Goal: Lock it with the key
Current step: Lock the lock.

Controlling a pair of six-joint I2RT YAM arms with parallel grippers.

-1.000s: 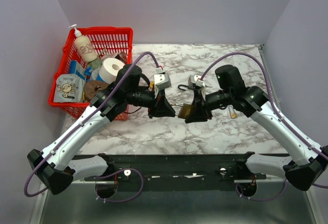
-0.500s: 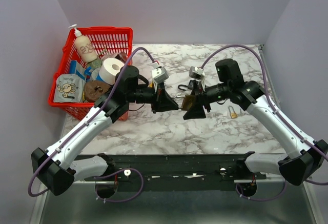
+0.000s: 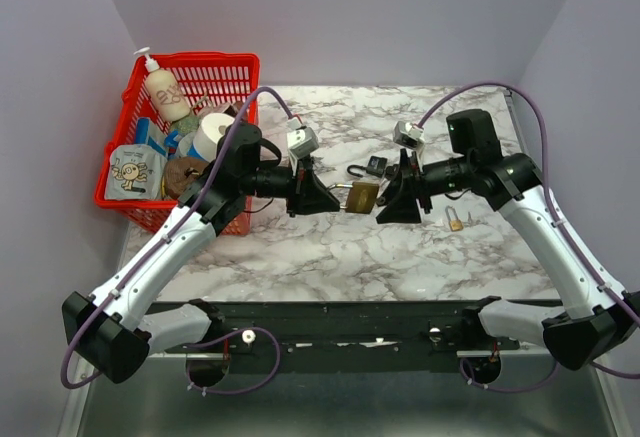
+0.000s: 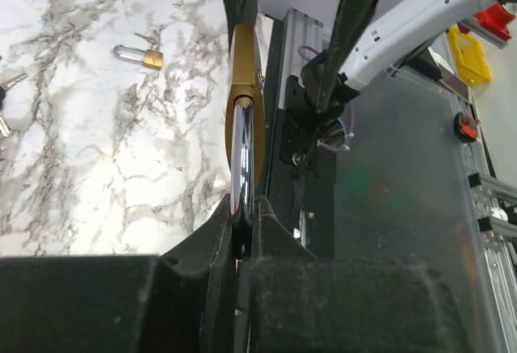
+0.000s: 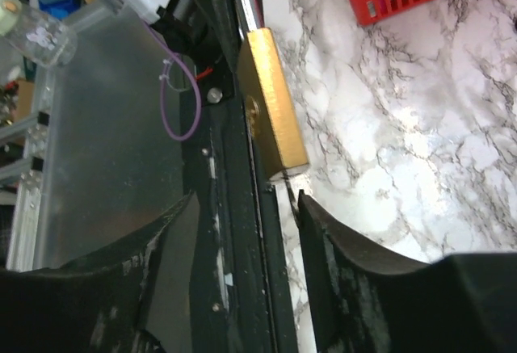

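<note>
— Marble tabletop (image 3: 300, 257) lay under both arms, yet the padlock (image 3: 362, 197) was not resting on it. Why was it held up in the air?
— I'd judge it was to keep the keyway end free. The left end effector (image 3: 333, 200) was clamped on the chrome shackle (image 4: 244, 159), so the whole brass body stuck out between the two arms, clear of the marble
— And the right end effector (image 3: 386, 205)?
— Spread wide and empty, just beside the padlock's free end and apart from it. In its wrist view the brass body sat beyond the fingers (image 5: 363, 288), not between them
— Which way did the lock point?
— Its long axis ran roughly level, along the line from one arm to the other, with the shackle toward the left arm and the base toward the right. From the left wrist it showed edge-on, a thin brass strip running straight away from the camera
— Was a key in it?
— I could not tell. A thin dark sliver showed at the base in the right wrist view, too small to name. A bunch of keys (image 3: 372, 167) lay on the marble just behind the padlock, and a small padlock (image 3: 455, 219) lay near the right arm. Gripping and turning the sliver at the base looked like the likely job for the open end effector
</note>
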